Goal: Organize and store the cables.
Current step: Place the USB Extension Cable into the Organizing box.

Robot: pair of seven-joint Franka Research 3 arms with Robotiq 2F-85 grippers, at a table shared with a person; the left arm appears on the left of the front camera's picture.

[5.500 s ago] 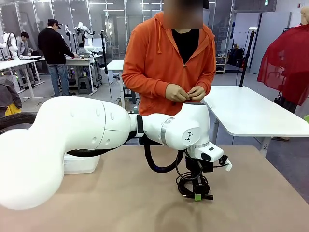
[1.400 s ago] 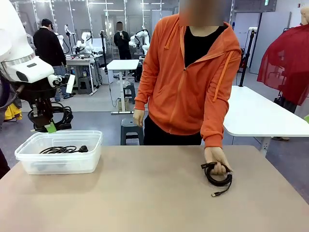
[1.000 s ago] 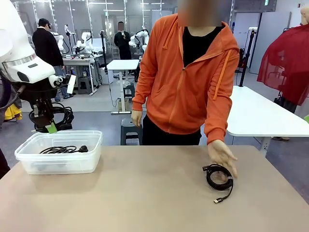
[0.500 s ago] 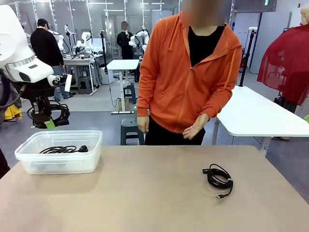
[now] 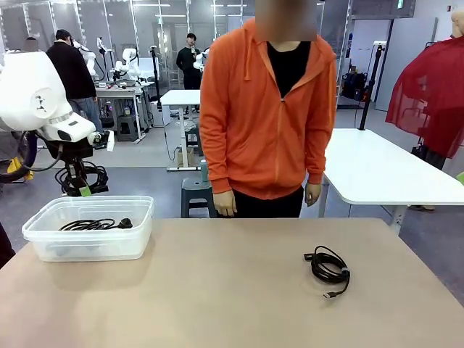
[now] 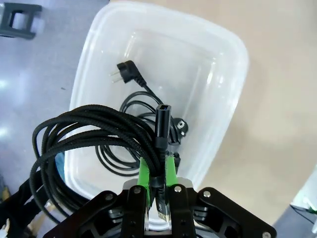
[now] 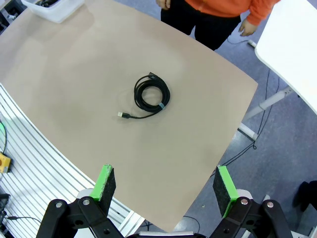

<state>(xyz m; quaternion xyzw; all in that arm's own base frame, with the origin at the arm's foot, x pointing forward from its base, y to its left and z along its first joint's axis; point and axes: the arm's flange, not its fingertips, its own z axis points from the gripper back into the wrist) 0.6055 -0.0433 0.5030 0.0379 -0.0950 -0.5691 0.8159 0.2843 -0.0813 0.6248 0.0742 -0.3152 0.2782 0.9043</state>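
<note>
Your left end effector [image 6: 157, 168] pinches a coiled cable [image 6: 89, 134] above the clear bin [image 6: 233, 54] holding another cable [image 6: 133, 106]. Your right end effector [image 7: 164, 183] is spread; a third cable [image 5: 330, 267] lies well right of the bin.

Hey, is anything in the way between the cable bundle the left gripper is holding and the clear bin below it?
Nothing visible. The left gripper, shut on the coiled cable, hangs over the clear bin, which has no lid. A second cable lies on its floor, leaving room.
</note>
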